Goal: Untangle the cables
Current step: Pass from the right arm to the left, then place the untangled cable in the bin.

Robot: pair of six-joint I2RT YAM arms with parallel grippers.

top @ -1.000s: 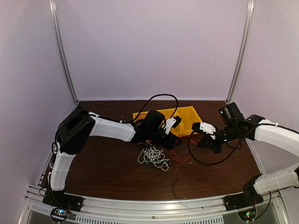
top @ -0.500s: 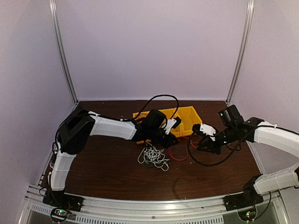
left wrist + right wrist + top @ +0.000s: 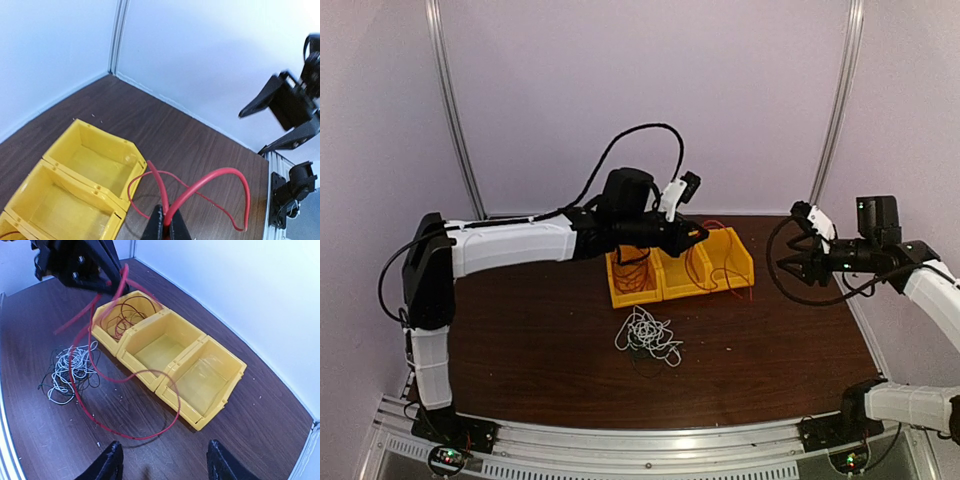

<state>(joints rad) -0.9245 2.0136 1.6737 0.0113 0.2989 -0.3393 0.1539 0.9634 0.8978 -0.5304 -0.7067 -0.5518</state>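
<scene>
Spanning the scene, a dark wooden counter [image 3: 520, 340] is seen, on which a yellow bin [image 3: 670, 290] of three compartments is set toward the back. Dark red wire coils [image 3: 125, 315] are lodged in the bin's left-hand compartment, as viewed from above. In front of the bin and apart from it, a clump of white and black cables [image 3: 648, 335] is spread on the counter, loosely knotted. One red cable [image 3: 215, 176] is held up above the bin by the left gripper [image 3: 165, 216], which is clenched on it where two strands cross. Its loops are draped past the bin's front; whether they touch the counter cannot be told. The right gripper [image 3: 165, 462] is held released and raised at the right, well apart from every cable, with nothing between its fingers. The cables are judged light, limp and somewhat springy, so loops can be expected to snag and drag neighbours along. A hold is best taken on a single free strand at an outer loop or near an end, not in the clump's dense middle.
</scene>
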